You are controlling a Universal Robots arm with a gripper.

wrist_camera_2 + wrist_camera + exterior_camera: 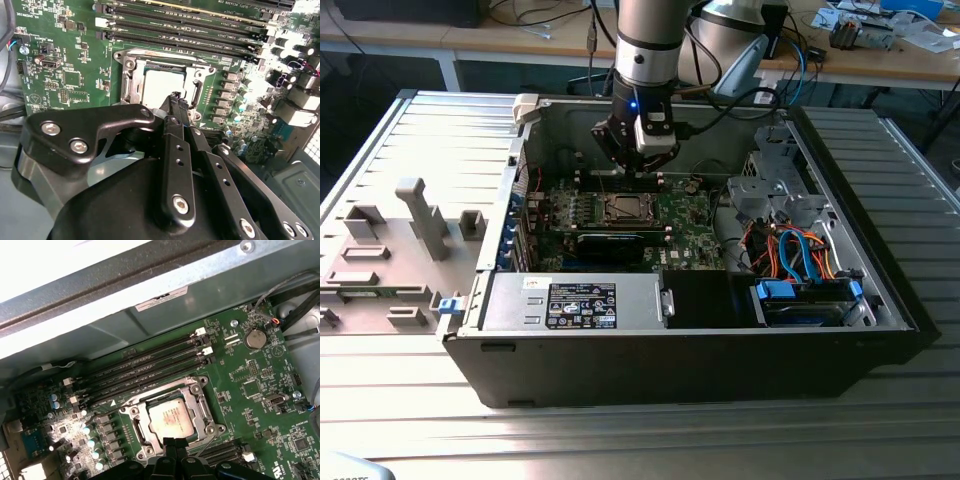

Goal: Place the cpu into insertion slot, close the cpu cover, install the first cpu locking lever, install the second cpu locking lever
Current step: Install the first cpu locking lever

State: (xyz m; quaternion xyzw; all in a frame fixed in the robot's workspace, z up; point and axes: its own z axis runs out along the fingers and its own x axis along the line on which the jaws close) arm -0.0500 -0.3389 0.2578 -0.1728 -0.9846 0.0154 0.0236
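Now the cpu [171, 418] lies flat in the insertion slot [131, 411], with its silvery top facing up, in both wrist views. The cpu cover [202, 412] is down around the chip as a metal frame, and the chip shows through its square window. The gripper [175, 444] has its two black fingers pressed together with no gap between them and nothing held, and the tips stand just at the edge of the slot, over the frame's rim; whether they touch the metal I cannot tell. In the second wrist view the closed fingers [178, 107] point at the same edge of the slot, partly covering the chip [159, 85]. Beside the slot run the long black memory slots [145, 367], on the green board [260, 385]. A round coin battery [255, 339] sits on the board, well apart from the slot. In the exterior view the arm [647, 45] reaches down into the open computer case [720, 360], and the gripper [638, 160] hangs just above the slot [623, 209]. The case lies on a grey ribbed tabletop [640, 430].
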